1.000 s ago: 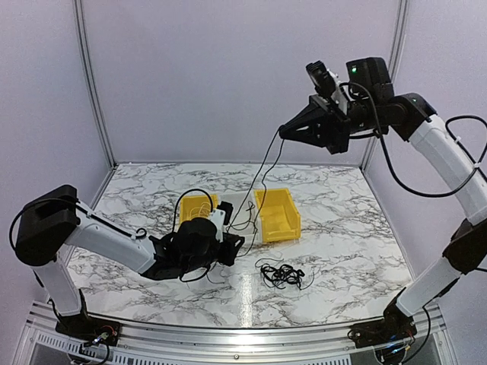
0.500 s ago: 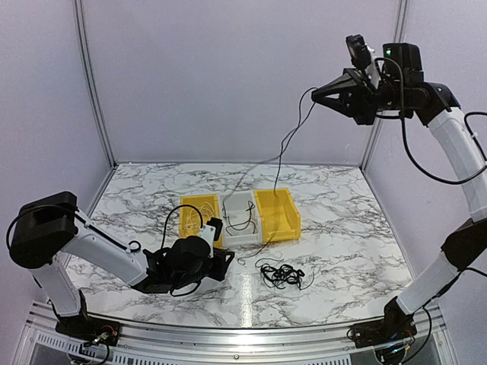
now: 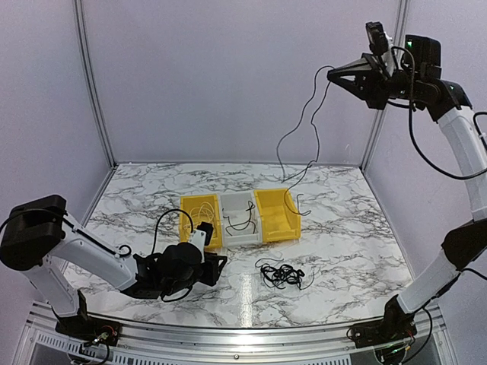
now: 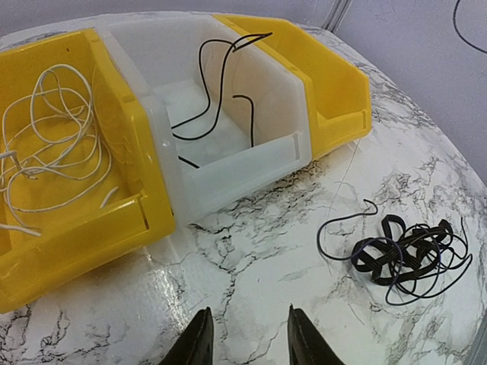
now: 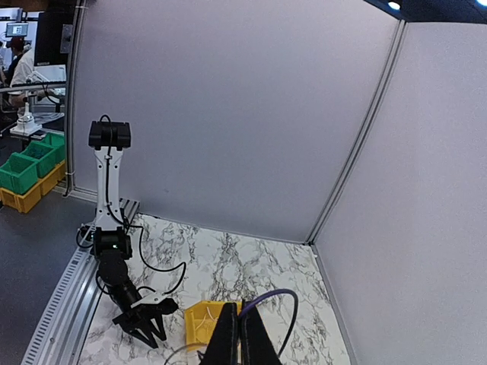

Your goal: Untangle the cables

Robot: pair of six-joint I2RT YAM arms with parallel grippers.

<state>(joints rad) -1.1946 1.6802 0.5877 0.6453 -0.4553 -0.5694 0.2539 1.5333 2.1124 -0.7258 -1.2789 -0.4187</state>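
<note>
Right gripper (image 3: 340, 74): we see it raised high above the far right of the table (image 3: 358, 228), well above everything else. Its fingers are pressed together on a thin cable. In the right wrist view the right gripper (image 5: 239, 323) shows as a narrow closed wedge, with a dark loop of the cord arching out beside it.

Hanging black cable (image 3: 313, 141): it drops from the right gripper in loose curves. Its lower part reaches the far right corner of the right yellow bin (image 3: 275, 217). We cannot tell whether it touches the rim.

Left gripper (image 3: 219, 266): it is held low over the near left of the table, pointing towards the bins. In the left wrist view its fingers (image 4: 199, 342) stand moderately apart with nothing between them.

Bins: three stand side by side, touching, at the table's centre. They are the left yellow bin (image 4: 91, 236), the white bin (image 4: 243, 163) and the right yellow bin.

Whitish cable (image 4: 57, 144): it lies coiled loosely inside the left yellow bin.

Black cable in the white bin (image 4: 217, 99): it is a single strand that rises to the rim shared with the right yellow bin.

Black tangle (image 4: 407, 255): we note a knotted bundle of thin black cords on the bare table. It lies in front of the bins and to the right of the left gripper, apart from both.
</note>
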